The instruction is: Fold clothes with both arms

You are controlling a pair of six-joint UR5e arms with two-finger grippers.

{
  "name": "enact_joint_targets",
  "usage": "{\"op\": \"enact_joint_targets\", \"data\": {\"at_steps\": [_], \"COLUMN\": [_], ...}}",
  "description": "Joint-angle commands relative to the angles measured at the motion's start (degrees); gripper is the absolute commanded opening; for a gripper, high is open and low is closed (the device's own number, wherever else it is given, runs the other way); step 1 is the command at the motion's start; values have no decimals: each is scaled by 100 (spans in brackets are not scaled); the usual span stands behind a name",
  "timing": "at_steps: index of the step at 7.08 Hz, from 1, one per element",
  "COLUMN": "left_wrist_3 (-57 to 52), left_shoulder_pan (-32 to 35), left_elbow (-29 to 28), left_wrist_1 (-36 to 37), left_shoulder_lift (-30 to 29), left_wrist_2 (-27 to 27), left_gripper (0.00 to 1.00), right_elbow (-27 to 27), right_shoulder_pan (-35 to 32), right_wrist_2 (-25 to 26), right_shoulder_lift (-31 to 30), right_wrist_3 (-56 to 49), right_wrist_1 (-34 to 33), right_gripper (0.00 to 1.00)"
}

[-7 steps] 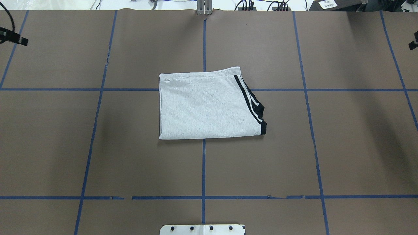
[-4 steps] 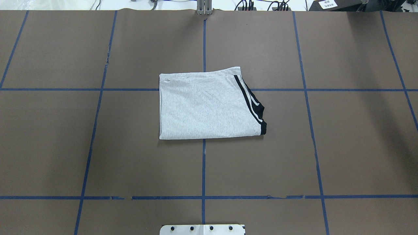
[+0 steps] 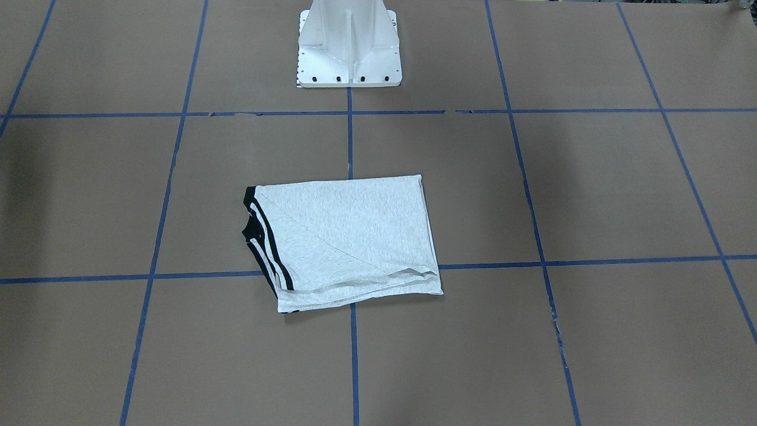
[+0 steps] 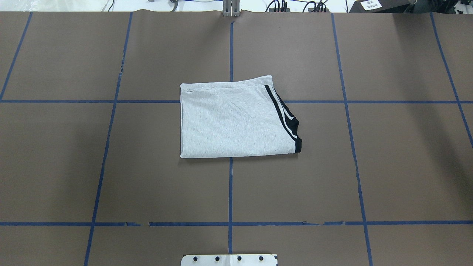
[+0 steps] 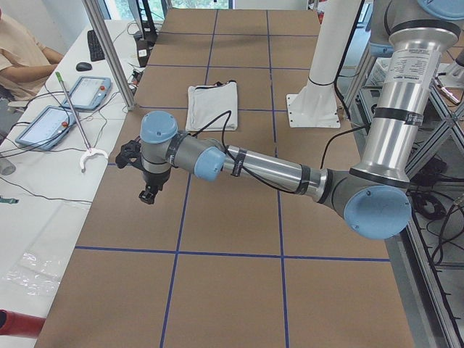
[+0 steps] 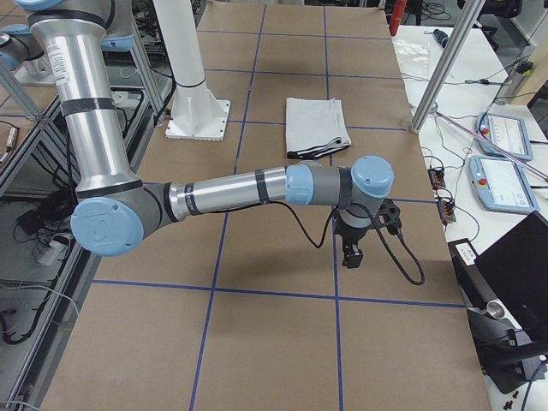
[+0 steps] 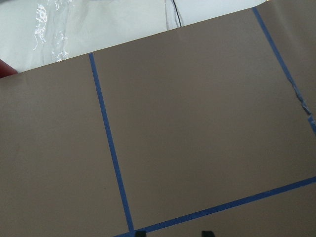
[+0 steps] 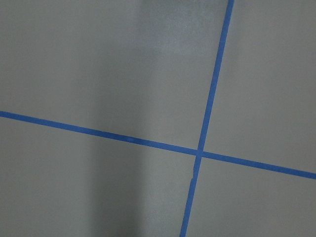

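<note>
- One folded grey T-shirt [image 4: 232, 122] lies flat at the middle of the counter [image 4: 369, 184], with its black-striped cuff on the right edge.
- Well apart from it, the left end effector [image 5: 148, 194] hangs over the counter's left end and the right end effector [image 6: 350, 255] over its right end.
- The left is about half open, the right fully open.

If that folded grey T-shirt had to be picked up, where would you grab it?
Probably the striped-sleeve end of the T-shirt, coming in from the robot's right. The shirt lies flat, but there the stacked layers bunch and stick out past the body, giving an edge to pinch.
</note>
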State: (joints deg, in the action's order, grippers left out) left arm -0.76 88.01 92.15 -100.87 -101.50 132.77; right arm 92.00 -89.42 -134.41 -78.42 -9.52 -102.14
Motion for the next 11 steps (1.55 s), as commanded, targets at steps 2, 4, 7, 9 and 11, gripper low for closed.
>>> {"op": "enact_joint_targets", "data": {"at_steps": [2, 4, 7, 9, 11], "left_wrist_3": [-240, -231, -240, -240, -240], "left_shoulder_pan": [-3, 5, -3, 32, 41], "left_elbow": [-48, 144, 49, 48, 101], "left_wrist_1": [15, -3, 41, 94, 243], "left_shoulder_lift": [86, 112, 156, 95, 148], "left_wrist_2": [3, 65, 74, 74, 239], "left_gripper": [100, 100, 100, 100, 100], "right_elbow": [143, 73, -15, -16, -7], "right_shoulder_pan": [38, 301, 285, 267, 267], "right_wrist_2": [108, -42, -41, -59, -41], "right_shoulder_lift": [-24, 90, 169, 170, 178], "right_wrist_3": [73, 554, 574, 574, 574], "right_wrist_1": [53, -8, -272, -254, -193], "right_gripper": [100, 100, 100, 100, 100]}}
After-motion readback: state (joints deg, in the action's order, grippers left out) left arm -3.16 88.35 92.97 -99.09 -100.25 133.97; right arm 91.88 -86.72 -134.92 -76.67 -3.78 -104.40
